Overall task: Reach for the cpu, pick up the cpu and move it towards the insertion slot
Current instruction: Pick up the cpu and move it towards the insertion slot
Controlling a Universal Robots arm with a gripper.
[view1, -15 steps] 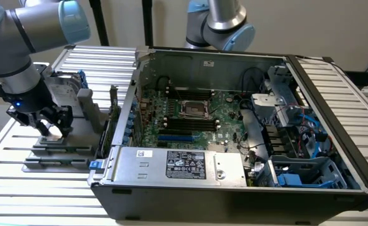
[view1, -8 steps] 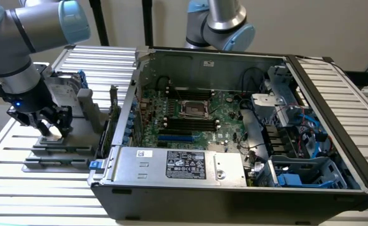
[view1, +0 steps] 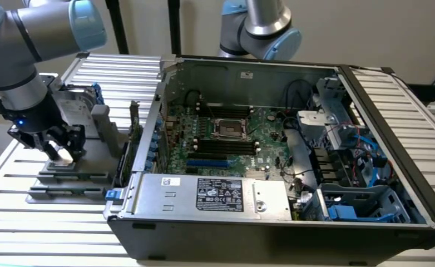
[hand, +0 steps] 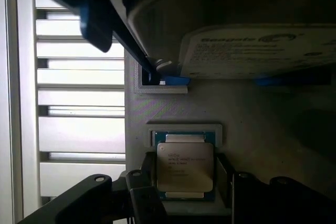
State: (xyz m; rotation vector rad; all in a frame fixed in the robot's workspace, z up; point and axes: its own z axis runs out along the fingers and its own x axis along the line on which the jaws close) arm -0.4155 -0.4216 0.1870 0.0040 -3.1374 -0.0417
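Starting with the exterior view and the biggest things. Shows a ribbed metal surface (view1: 24, 233) with a big open computer case (view1: 277, 242) resting on it. Shows the grey and blue robot arm (view1: 24, 39) too, hanging down outside the case, at the exterior view's left of it. Inside the case, a green board (view1: 270, 130) lying flat. On that board, the insertion slot (view1: 230, 128), a shiny square frame with a dark middle, next to long black memory slots (view1: 225, 147). Well apart from the jaws, with the case wall in between. Under the arm, a grey holder (view1: 69, 178) on the surface, with the jaws down on it.

Moving to the wrist view for the small things up close. Shows the hard drive (hand: 252, 51) with its white label and blue frame, near the cpu but apart from it. Shows the cpu (hand: 185, 165), silvery top facing the camera, tiny writing on it, sitting in a grey-edged pocket of the holder. Black jaws on both sides of the cpu, very close to its edges. Cannot tell if squeezing it or only beside it.
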